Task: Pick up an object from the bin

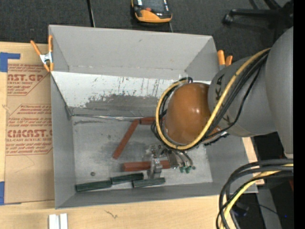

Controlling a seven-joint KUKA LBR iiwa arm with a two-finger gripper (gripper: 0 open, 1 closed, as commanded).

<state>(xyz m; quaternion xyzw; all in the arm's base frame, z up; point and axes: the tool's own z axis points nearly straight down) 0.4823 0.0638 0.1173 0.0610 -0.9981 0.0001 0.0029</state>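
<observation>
Grey metal bin [119,70], loose sticks on its floor, arm in from the right under its orange cover [188,111]. We mark the end effector [156,168] low over the near right part of the floor, right at the flat red-brown stick [136,166]. That stick's long axis runs left to right. The end effector meets it toward its right end, so most of its length runs off to the left. We cannot tell how far open the end effector is, nor whether it has hold of anything: its metal parts overlap the stick and nothing shows as plainly clamped. We judge this stick the likely pick, being straight under the tool. The coming move turns on closing across its narrow width, near to far, not along it. Just nearer lies the right dark green stick [148,182], close enough to get nudged or caught along with it. Count: three red-brown pieces, we think. They are the flat one, a slanted stick [126,140] running from near left to far right in mid floor, and a short piece [147,120] at its far end, partly under the cover, so maybe longer. Three dark green along the near wall: the left green stick [93,186], the middle green stick [126,179] and the right one, all lying roughly left to right.
</observation>
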